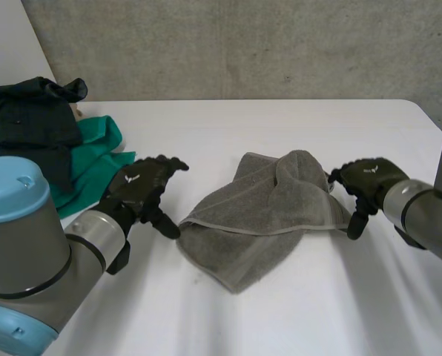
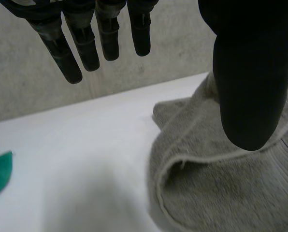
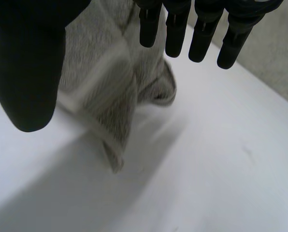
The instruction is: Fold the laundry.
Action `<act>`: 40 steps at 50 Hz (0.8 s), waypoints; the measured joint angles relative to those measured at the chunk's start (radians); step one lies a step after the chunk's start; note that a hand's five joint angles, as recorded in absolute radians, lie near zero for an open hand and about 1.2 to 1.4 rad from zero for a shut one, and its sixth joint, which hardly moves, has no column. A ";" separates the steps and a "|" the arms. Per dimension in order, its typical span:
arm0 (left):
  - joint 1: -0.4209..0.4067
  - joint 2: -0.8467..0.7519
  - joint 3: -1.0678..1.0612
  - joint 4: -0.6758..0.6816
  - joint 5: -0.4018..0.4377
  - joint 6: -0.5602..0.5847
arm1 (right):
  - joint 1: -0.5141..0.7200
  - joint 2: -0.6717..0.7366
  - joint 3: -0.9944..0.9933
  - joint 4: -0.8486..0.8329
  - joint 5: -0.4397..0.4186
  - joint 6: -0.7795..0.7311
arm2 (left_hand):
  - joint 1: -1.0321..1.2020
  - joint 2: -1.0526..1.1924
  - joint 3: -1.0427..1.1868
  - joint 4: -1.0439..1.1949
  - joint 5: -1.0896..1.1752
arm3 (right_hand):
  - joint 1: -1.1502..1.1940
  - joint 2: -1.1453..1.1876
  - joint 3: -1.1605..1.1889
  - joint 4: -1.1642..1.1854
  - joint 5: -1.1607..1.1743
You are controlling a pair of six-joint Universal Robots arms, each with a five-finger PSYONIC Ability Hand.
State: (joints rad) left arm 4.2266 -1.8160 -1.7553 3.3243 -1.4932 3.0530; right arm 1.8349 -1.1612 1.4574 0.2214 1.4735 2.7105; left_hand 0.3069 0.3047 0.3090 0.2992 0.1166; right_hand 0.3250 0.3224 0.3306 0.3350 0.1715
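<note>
Lying crumpled on the white surface, the grey terry towel sits between left hand and right hand, each just beside an edge, fingers straight and spread wide, gripping nothing.

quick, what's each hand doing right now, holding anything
left hand: open, holding nothing, beside the grey towel.
right hand: open, holding nothing, at the towel's other side.
</note>
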 measured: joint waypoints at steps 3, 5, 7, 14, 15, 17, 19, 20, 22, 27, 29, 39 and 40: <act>0.001 -0.019 -0.007 0.002 0.001 -0.012 | -0.012 0.027 0.034 -0.062 -0.006 0.011 | 0.000 0.000 0.000 0.000 0.000 | 0.001 0.000 0.003 0.001 0.004; 0.002 -0.039 -0.006 0.005 0.002 -0.019 | -0.017 0.062 0.049 -0.116 -0.014 0.026 | 0.000 0.000 0.000 0.000 0.000 | 0.027 0.022 0.024 0.021 0.021; 0.003 -0.056 0.000 0.011 0.002 -0.024 | -0.019 0.105 0.052 -0.167 -0.024 0.049 | 0.000 0.000 0.000 0.000 0.000 | 0.071 0.062 0.066 0.062 0.061; 0.009 -0.103 0.016 0.060 0.004 -0.053 | -0.010 0.201 0.009 -0.229 -0.048 0.116 | 0.000 -0.001 0.000 0.000 0.000 | 0.792 0.819 0.797 0.792 0.775; 0.009 -0.110 0.019 0.068 0.005 -0.059 | -0.011 0.203 0.004 -0.235 -0.048 0.123 | 0.000 -0.001 0.000 0.000 0.000 | 0.805 0.851 0.834 0.833 0.804; 0.010 -0.122 0.023 0.078 0.008 -0.069 | -0.012 0.190 0.001 -0.246 -0.048 0.130 | 0.000 -0.006 -0.003 -0.002 -0.004 | 0.805 0.855 0.852 0.856 0.808; 0.010 -0.135 0.031 0.084 0.010 -0.078 | -0.013 0.159 0.002 -0.255 -0.048 0.134 | -0.008 -0.019 -0.023 -0.018 -0.020 | 0.805 0.855 0.852 0.858 0.807; 0.010 -0.145 0.037 0.086 0.010 -0.085 | -0.013 0.127 0.004 -0.260 -0.047 0.136 | -0.021 -0.030 -0.036 -0.028 -0.030 | 0.805 0.855 0.852 0.859 0.809; 0.010 -0.163 0.051 0.086 0.011 -0.095 | -0.015 0.061 0.009 -0.264 -0.046 0.137 | -0.035 -0.037 -0.042 -0.036 -0.036 | 0.805 0.855 0.852 0.859 0.810; 0.005 -0.235 0.118 0.078 0.010 -0.140 | -0.014 -0.100 0.013 -0.242 -0.046 0.135 | -0.038 -0.040 -0.042 -0.038 -0.036 | 0.805 0.855 0.852 0.860 0.814; 0.002 -0.266 0.151 0.073 0.010 -0.158 | -0.012 -0.153 0.005 -0.213 -0.050 0.133 | -0.038 -0.040 -0.042 -0.038 -0.036 | 0.805 0.855 0.852 0.860 0.814; -0.060 -0.429 0.326 -0.044 0.036 -0.260 | -0.013 -0.347 -0.084 -0.055 -0.099 0.134 | -0.023 -0.025 -0.030 -0.022 -0.016 | 0.805 0.855 0.852 0.860 0.816; -0.072 -0.439 0.338 -0.063 0.046 -0.269 | -0.014 -0.358 -0.093 -0.051 -0.102 0.134 | 0.021 0.023 0.008 0.018 0.027 | 0.805 0.855 0.852 0.860 0.816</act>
State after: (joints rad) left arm 4.1549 -2.2550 -1.4170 3.2615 -1.4476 2.7844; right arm 1.8210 -1.5194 1.3645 0.1708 1.3718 2.8449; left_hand 0.3274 0.3276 0.3167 0.3175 0.1434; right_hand 1.1300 1.1775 1.1830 1.1951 0.9878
